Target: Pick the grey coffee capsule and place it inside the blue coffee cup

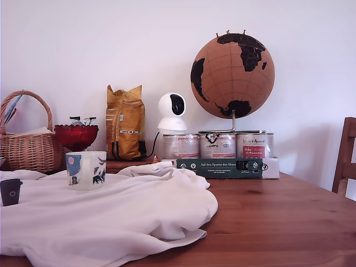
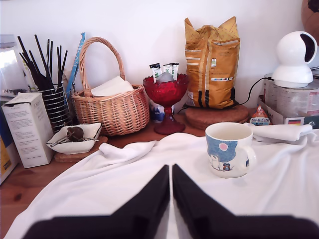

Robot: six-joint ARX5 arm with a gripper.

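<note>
Exterior view, left to right: capsule (image 1: 10,191) on the white cloth (image 1: 128,214) at the surface's left edge; cup (image 1: 85,169) just beyond. Gripper (image 2: 171,172) together, empty; it should part before descending squarely over the capsule.

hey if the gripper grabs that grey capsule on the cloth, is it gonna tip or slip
The grey coffee capsule looks small and tapered, so it may slide in a pinch. It stands on loose, rumpled white cloth, so a nudge could probably tip it. It is likely light.

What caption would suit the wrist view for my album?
Shut gripper poised over a white cloth, facing the blue coffee cup and a red glass bowl.
</note>
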